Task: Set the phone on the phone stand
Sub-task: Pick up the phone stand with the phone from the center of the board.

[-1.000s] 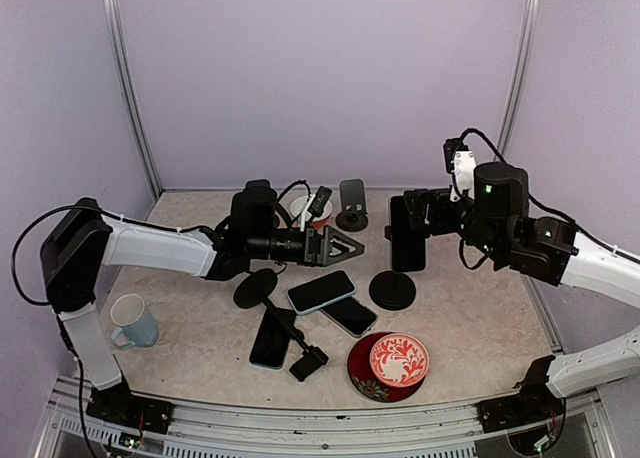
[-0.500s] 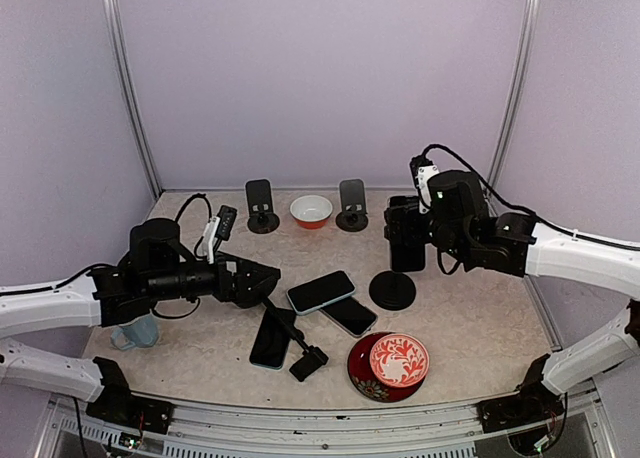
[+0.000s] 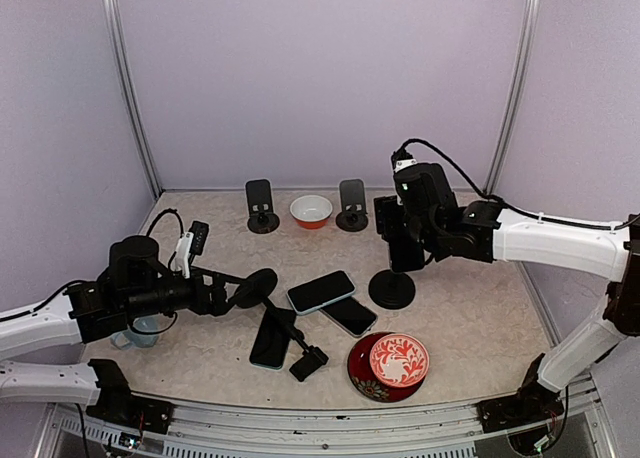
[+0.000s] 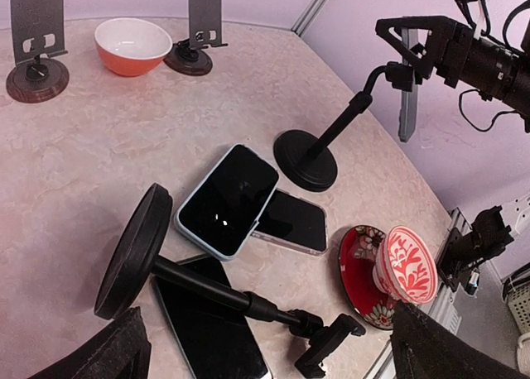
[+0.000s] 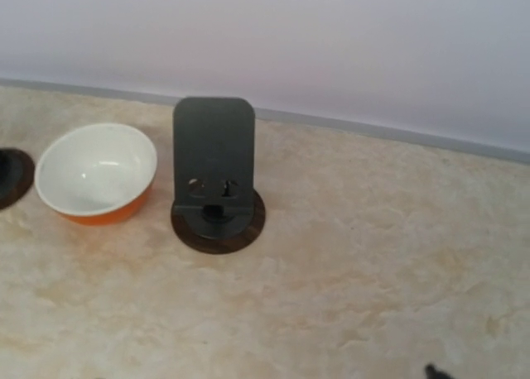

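A dark phone stands upright above the round-based phone stand. In the left wrist view the phone shows edge-on at the top of the stand, against its bent arm. My right gripper sits right at the phone's top edge. Its jaws are closing, but dark against the dark phone, so I cannot make out any grip. My left gripper hovers open and empty over a fallen stand at the table's near left.
A blue-cased phone and two black phones lie flat mid-table. Two small stands flank an orange bowl at the back. A red patterned bowl on a red plate sits near front; a mug left.
My left arm has pulled back from the table's middle to the near left, still open. The right arm has swung left across the phone, which stays over the stand.
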### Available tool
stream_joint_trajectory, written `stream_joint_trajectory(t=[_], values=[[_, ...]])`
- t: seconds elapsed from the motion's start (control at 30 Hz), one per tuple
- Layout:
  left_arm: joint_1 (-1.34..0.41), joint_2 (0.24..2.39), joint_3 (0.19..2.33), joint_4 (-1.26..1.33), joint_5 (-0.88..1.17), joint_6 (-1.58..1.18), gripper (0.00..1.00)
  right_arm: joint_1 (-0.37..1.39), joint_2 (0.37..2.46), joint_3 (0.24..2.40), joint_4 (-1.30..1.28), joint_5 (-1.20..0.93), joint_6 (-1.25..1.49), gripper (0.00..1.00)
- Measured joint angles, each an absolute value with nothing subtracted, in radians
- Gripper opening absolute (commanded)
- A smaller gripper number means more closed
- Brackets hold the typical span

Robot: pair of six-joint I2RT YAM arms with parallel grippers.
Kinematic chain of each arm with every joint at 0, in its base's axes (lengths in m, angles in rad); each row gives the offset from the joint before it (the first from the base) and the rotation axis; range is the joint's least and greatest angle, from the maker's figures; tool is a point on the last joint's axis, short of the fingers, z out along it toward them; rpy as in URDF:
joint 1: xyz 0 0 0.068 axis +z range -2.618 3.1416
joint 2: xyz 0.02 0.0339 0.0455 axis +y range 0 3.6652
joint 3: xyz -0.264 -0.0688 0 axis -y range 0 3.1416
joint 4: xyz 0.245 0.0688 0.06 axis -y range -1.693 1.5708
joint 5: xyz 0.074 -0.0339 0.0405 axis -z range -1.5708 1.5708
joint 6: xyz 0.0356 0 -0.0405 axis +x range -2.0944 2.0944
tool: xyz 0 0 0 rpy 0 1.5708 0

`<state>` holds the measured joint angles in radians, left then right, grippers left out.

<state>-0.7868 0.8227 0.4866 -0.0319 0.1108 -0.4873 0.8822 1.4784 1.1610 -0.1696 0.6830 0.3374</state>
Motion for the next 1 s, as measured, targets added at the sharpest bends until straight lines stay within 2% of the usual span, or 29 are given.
stream_joint_trajectory(t=[0.07, 0.27, 0.63, 1.0], values=[[-0.785, 0.822, 0.478, -0.038, 0.106, -0.485, 0.99, 0.884, 1.491, 1.166, -0.169, 0.697, 0.345, 0.54], [-0.779, 0.816, 0.441, -0.039, 0.104, -0.485, 0.99, 0.902, 1.500, 1.192, -0.192, 0.717, 0.342, 0.47], [-0.775, 0.819, 0.421, -0.025, 0.116, -0.489, 0.99, 0.884, 1.509, 1.246, -0.143, 0.722, 0.199, 0.40], [-0.775, 0.826, 0.392, -0.007, 0.125, -0.505, 0.99, 0.636, 1.519, 1.308, -0.011, 0.614, 0.035, 0.37]])
